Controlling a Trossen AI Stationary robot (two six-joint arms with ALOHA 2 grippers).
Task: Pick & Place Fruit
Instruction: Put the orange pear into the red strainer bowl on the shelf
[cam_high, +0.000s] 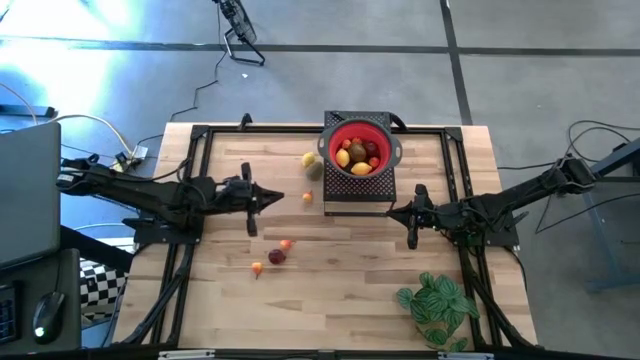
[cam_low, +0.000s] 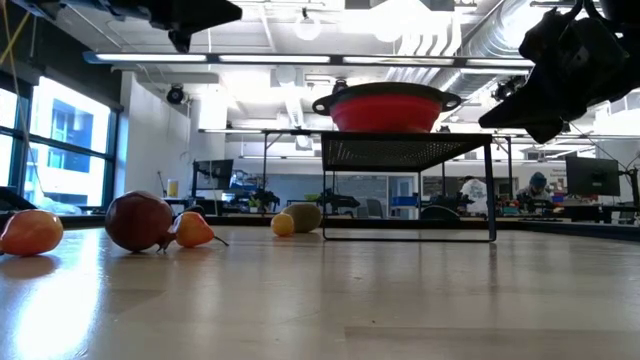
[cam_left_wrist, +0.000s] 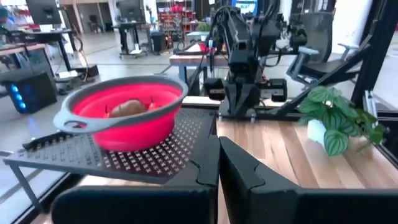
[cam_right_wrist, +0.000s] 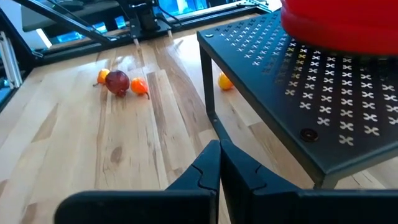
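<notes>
A red bowl (cam_high: 360, 150) holding several fruits stands on a black perforated stand (cam_high: 357, 192) at the table's far middle. Loose fruits lie on the wood. A yellow one (cam_high: 309, 159) and a greenish one (cam_high: 316, 170) lie left of the stand, with a small orange one (cam_high: 307, 197) nearer. A dark red one (cam_high: 277, 257) lies between two orange ones (cam_high: 287, 244) (cam_high: 257, 268) near the table's middle. My left gripper (cam_high: 278, 198) is shut, empty and level, left of the stand. My right gripper (cam_high: 392, 211) is shut and empty at the stand's near right corner.
A green leafy plant (cam_high: 438, 305) stands at the near right corner of the table. Black frame rails (cam_high: 190, 180) run along the left and right sides. Bare wood lies open along the near middle (cam_high: 340, 300).
</notes>
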